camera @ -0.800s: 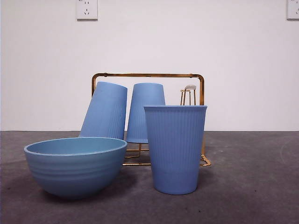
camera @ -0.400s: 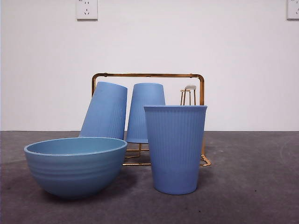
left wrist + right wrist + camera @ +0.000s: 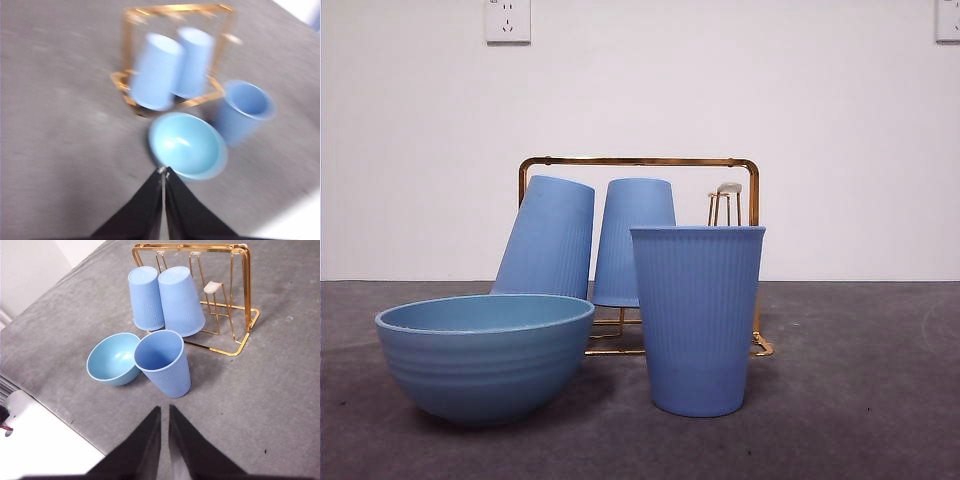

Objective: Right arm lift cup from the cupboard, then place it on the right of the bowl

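A ribbed blue cup (image 3: 697, 318) stands upright on the table just right of the light-blue bowl (image 3: 485, 352); it also shows in the right wrist view (image 3: 164, 363) and the left wrist view (image 3: 244, 110). Two more blue cups (image 3: 548, 240) (image 3: 632, 240) sit upside down on the gold wire cupboard (image 3: 638, 161) behind. My right gripper (image 3: 164, 410) is shut and empty, pulled back above the table short of the cup. My left gripper (image 3: 164, 171) is shut and empty, above the table near the bowl (image 3: 187, 145). Neither arm shows in the front view.
One free peg with a pale cap (image 3: 727, 189) stands at the rack's right end. A white surface edge (image 3: 40, 440) lies beside the grey table in the right wrist view. Wall sockets (image 3: 507, 20) sit high on the wall.
The whole front picture has shifted a few pixels to the right; the cups, bowl and rack keep their places relative to each other.
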